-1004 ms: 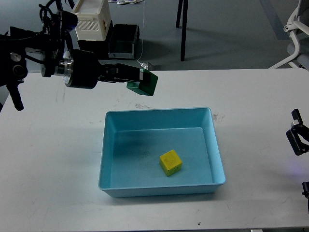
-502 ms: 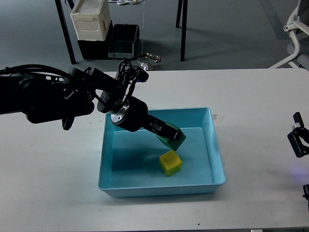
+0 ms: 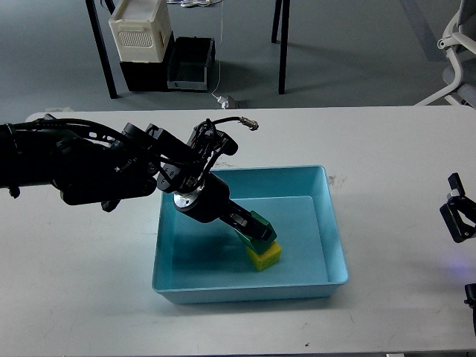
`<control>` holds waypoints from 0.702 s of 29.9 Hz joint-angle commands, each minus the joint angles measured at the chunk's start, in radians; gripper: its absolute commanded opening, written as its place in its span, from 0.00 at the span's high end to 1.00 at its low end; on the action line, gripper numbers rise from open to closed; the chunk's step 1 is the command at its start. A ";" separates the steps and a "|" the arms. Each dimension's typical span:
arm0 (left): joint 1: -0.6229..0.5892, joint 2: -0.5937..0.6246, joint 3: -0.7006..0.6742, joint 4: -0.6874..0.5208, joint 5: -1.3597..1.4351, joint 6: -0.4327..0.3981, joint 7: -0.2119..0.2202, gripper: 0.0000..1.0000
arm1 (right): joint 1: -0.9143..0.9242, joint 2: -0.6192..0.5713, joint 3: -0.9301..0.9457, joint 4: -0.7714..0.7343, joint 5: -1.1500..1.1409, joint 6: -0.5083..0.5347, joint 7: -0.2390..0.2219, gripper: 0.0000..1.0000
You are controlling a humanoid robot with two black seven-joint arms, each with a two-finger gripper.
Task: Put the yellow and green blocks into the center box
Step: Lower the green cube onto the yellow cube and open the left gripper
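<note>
A light blue box sits in the middle of the white table. A yellow block lies on its floor. My left gripper reaches down into the box and is shut on a green block, which rests on or just above the top of the yellow block. My right gripper sits at the right edge of the view, away from the box; its fingers cannot be told apart.
The table's far edge runs behind the box. Beyond it on the floor stand a white crate on a black case, table legs, and a white chair base at the far right.
My left arm swung from above the table's back left down into the box with the green block, and has lowered it onto the yellow block. The right arm has barely moved.
</note>
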 commanded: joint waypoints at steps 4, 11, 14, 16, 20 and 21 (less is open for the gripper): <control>-0.003 0.005 -0.008 0.003 -0.003 0.000 -0.049 0.19 | 0.000 0.000 -0.003 0.001 0.000 0.002 0.000 0.00; -0.009 0.042 -0.040 0.008 -0.017 0.000 -0.069 0.15 | 0.000 0.000 -0.005 0.001 0.000 0.002 0.000 0.00; -0.012 0.073 -0.122 0.015 -0.074 0.000 -0.086 0.13 | 0.000 0.000 -0.005 0.001 0.000 0.002 0.000 0.00; -0.011 0.097 -0.198 0.017 -0.117 0.000 -0.086 0.11 | 0.000 0.000 -0.006 0.001 0.000 0.002 0.000 0.00; 0.002 0.151 -0.382 0.017 -0.160 0.000 -0.089 0.09 | 0.001 0.000 -0.011 0.003 0.000 0.002 0.000 0.00; 0.011 0.163 -0.431 0.017 -0.175 0.000 -0.091 0.09 | 0.003 0.000 -0.011 0.003 0.000 0.002 0.000 0.00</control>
